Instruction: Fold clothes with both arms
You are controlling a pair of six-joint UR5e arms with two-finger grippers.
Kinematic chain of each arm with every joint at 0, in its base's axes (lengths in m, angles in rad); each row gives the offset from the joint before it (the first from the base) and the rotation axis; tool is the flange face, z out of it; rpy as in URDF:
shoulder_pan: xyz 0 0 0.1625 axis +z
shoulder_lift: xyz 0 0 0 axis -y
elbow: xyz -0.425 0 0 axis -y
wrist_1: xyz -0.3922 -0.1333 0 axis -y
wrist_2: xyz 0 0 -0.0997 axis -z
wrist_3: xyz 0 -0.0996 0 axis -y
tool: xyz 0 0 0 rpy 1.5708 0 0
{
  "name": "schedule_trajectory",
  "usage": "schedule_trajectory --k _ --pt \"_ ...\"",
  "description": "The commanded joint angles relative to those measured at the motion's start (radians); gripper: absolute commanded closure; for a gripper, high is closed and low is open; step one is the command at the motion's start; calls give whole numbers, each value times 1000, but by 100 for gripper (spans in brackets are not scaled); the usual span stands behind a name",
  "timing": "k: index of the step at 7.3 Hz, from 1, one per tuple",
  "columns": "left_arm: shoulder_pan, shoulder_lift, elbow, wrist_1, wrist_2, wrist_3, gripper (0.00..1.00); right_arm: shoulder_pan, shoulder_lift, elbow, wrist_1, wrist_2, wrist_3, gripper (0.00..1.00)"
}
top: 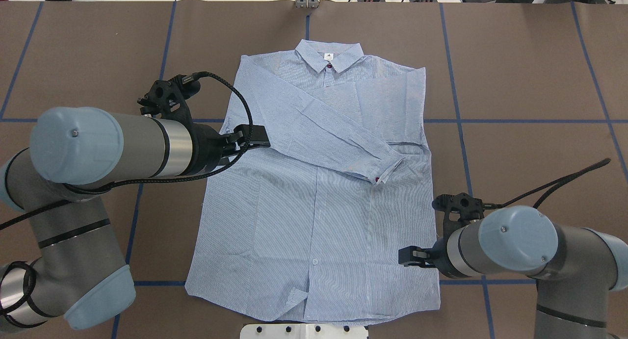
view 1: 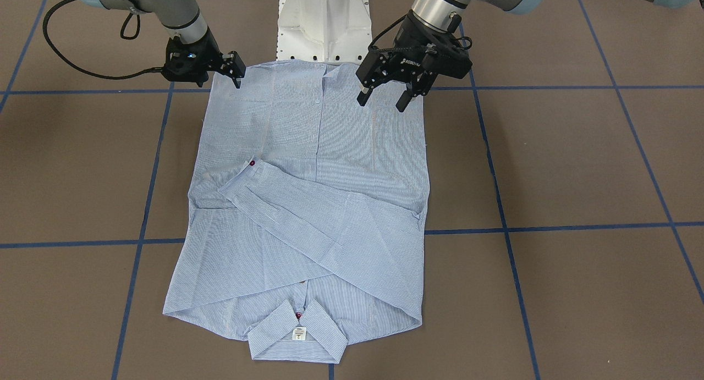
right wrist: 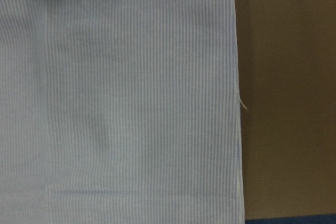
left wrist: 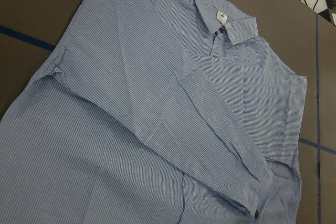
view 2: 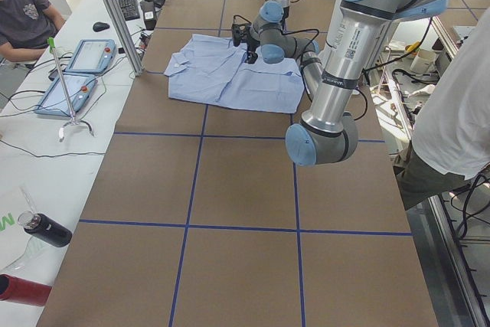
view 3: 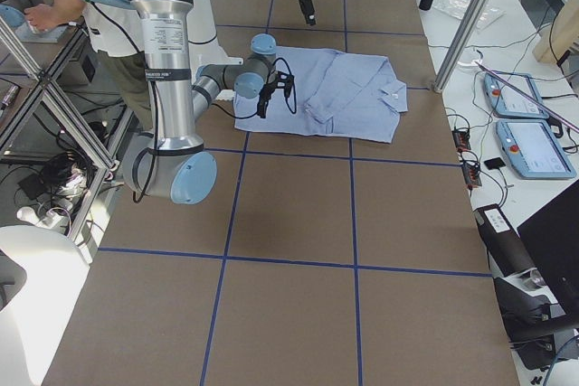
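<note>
Pale blue-and-white striped cotton, the shirt lies spread front-up on the brown table. Its hem sits just beside the white pedestal base and its collar is at the end farthest from that base. The white neck label shows inside the collar.

One long sleeve is folded slantwise across the chest. It starts at the shoulder on the base's left side, and its cuff rests toward the base's right, with a small red button on it. The other sleeve is turned in flat beneath it.

The left gripper hangs above the shirt on the base's left side. Its two fingers are spread well apart with nothing between them. The right gripper is over the shirt's side edge on the base's right, close to the hem corner. It is seen side-on, so I cannot tell how wide its fingers stand, but they do not grip cloth.

Blue tape lines cross the table out from under the shirt.
</note>
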Motion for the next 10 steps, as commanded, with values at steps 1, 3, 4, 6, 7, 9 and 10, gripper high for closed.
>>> schedule_trajectory --k 1,3,4,6,7,9,10 --pt "5 1 2 1 3 -5 0 -66 -128 1 142 -38 41 0" --pt "4 1 1 1 3 -6 0 -110 -123 -7 142 -40 88 2" --pt "2 1 1 1 3 -6 0 -130 -117 -13 138 -38 111 3" --pt "2 1 -4 14 3 -8 0 -133 -116 -13 137 -32 113 12" --pt "2 1 -5 17 3 -6 0 -133 -111 -13 137 -26 113 21" --pt "1 1 -5 20 3 -8 0 -133 -91 -19 134 -25 113 26" --pt "2 1 -5 20 3 -8 0 -133 -91 -17 134 -25 113 26"
